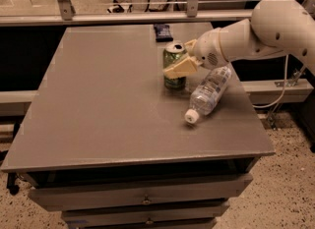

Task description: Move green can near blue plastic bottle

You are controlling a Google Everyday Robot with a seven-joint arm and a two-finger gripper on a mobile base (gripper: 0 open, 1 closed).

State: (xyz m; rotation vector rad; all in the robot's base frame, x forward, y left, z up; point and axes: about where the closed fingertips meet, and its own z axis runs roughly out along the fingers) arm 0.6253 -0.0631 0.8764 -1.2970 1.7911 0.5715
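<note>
Green can [175, 81] sits upright, my pincer [176, 66] opening round its middle, just beside the blue plastic bottle [209, 91] lying on the table [98, 115]. Camera view: move looks basically done. I judge what's left is release; can't tell if the can rests yet.

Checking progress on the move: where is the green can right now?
Camera view: the green can is upright in the gripper, right of the table's centre, just left of the lying blue plastic bottle.

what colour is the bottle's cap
White cap on the blue plastic bottle, camera view; the gripper is opening round the green can beside it.
</note>
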